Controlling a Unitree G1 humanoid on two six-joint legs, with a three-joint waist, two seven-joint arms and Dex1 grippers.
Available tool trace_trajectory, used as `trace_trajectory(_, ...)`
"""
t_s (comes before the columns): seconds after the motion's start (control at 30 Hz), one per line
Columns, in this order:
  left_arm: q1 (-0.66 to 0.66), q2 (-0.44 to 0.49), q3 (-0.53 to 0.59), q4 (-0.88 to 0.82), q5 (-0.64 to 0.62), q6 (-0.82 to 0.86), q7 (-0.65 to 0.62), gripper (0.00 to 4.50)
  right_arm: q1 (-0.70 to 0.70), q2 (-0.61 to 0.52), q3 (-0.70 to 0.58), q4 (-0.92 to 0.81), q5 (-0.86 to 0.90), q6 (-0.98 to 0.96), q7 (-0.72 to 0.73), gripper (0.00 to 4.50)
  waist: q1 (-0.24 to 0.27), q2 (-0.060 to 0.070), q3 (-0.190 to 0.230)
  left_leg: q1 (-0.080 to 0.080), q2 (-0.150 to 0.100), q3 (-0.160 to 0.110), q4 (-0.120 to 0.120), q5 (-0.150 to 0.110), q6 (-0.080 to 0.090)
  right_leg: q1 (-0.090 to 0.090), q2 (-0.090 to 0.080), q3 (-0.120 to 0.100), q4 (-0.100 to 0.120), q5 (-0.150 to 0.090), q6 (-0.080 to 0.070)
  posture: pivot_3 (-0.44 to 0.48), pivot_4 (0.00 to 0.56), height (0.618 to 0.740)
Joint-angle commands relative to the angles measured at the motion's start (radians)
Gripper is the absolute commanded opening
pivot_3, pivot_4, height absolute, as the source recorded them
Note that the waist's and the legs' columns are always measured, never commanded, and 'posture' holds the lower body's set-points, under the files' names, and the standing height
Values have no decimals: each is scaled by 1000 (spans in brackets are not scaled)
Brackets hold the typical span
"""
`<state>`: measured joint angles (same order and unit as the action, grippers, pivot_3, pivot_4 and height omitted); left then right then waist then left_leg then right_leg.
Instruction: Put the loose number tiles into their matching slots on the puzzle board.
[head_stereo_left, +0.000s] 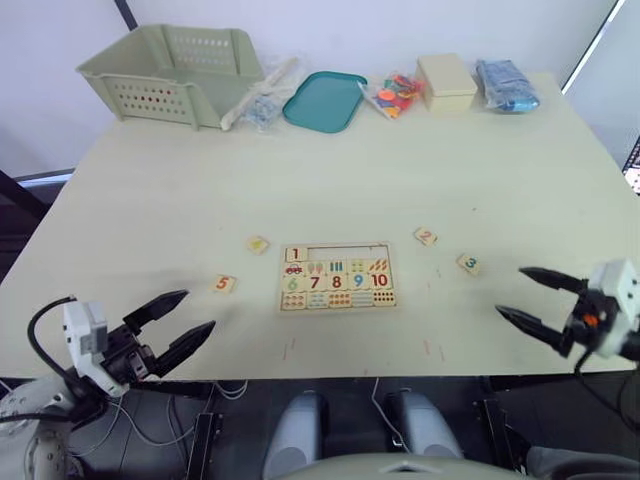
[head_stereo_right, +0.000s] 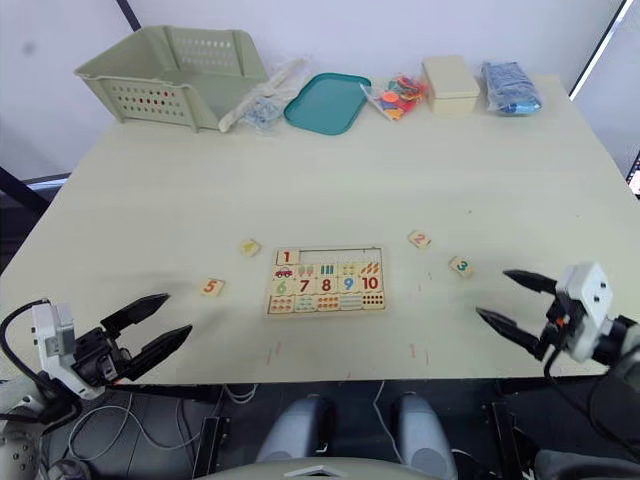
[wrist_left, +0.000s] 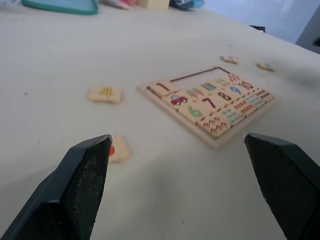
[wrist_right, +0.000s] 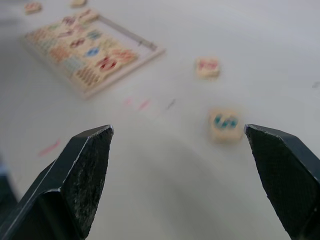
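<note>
The board, pale wood with a raised rim, lies flat near the table's front edge. Tile 1 sits in its top row; the other top slots are bare. Tile 4 and tile 5 lie loose to its left, tile 2 and tile 3 to its right.

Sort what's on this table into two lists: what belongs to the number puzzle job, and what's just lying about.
Job:
- flat pale-wood puzzle board, tile 1 already seated
- loose square pale-wood tiles: 5, 4, 2, 3

Lying about:
- pale green plastic basket
- teal tray
- bag of bright plastic pieces
- cream box
- blue packet
</note>
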<state>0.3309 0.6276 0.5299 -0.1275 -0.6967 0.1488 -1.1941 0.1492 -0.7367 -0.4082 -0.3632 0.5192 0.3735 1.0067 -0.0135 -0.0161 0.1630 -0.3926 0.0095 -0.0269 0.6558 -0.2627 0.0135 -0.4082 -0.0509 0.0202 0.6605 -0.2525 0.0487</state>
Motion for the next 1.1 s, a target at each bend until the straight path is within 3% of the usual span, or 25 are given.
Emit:
trace_trajectory(0.03,-1,1,-12,-21,4,-30,-22,4500,-79,-24,52,-28,-13,48,-62,4390,0,0,0,0,0,0,0,0,0,0,0,0,0,0,0,0,150,740)
trace_trajectory(0.2,-15,-3,-19,-42,11,-87,-47,4500,-334,-58,241,51,-64,316,-193,4390,-5,0,0,-1,0,1,1,0,0,-1,0,1,0,0,0,0,150,740)
trace_trajectory(0.43,38,-2,27,-17,-87,-97,-176,4500,-556,9,375,185,-83,423,-232,4390,0,0,0,-3,1,-1,2,0,0,-1,0,-1,0,0,0,0,150,740)
trace_trajectory(0.73,65,-13,69,47,-109,-109,-227,4500,-659,109,467,352,-178,385,-291,4390,-1,0,0,-4,0,-2,3,0,0,-1,-1,-2,1,0,0,0,150,740)
trace_trajectory(1.07,61,-7,83,44,-137,-67,-223,4500,-658,173,479,376,-225,389,-335,4390,-2,0,0,-4,1,-2,3,0,0,-1,-1,-2,1,0,0,0,150,740)
trace_trajectory(1.1,59,-6,83,44,-136,-65,-223,4500,-654,175,479,373,-228,387,-338,4163,-2,0,0,-4,0,-2,3,0,0,-1,-1,-2,1,0,0,0,150,740)
